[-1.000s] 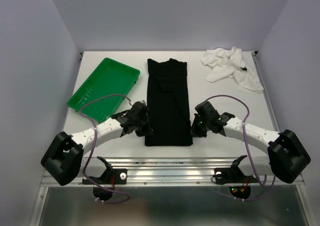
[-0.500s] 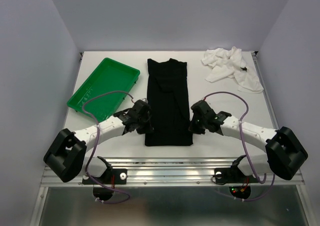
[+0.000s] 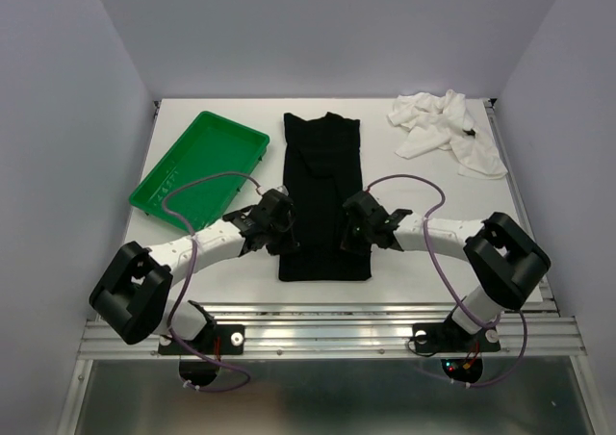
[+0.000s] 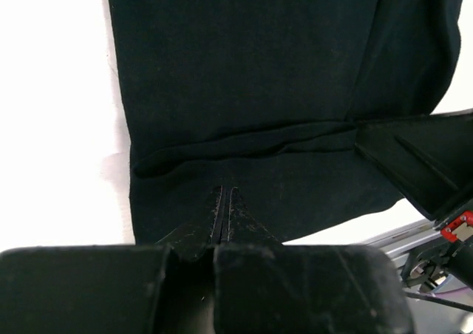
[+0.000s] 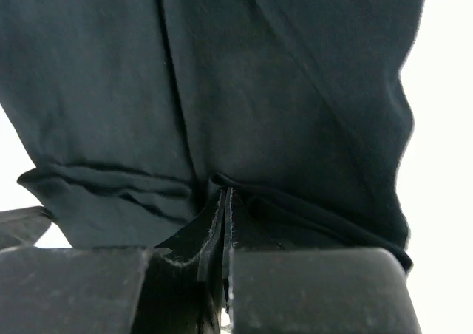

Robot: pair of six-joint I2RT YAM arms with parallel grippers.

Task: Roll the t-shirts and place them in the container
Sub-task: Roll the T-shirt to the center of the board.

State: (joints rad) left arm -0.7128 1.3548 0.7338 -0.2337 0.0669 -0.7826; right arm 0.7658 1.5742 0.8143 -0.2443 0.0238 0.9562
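Note:
The black t-shirt lies as a long folded strip down the middle of the table, also filling the left wrist view and the right wrist view. My left gripper is shut, its tips resting on the cloth near the strip's left edge, just in front of a low crosswise ridge. On the strip's right side, my right gripper is shut with a raised fold of the black cloth at its tips. The white t-shirt lies crumpled at the back right.
A green tray sits at the back left of the table, close to the left arm. The right arm's gripper shows dark at the right of the left wrist view. A metal rail runs along the near edge.
The right gripper has moved inward onto the black t-shirt, while the left one has barely moved. The right jaws have closed fully. The shirt's near hem has stayed put.

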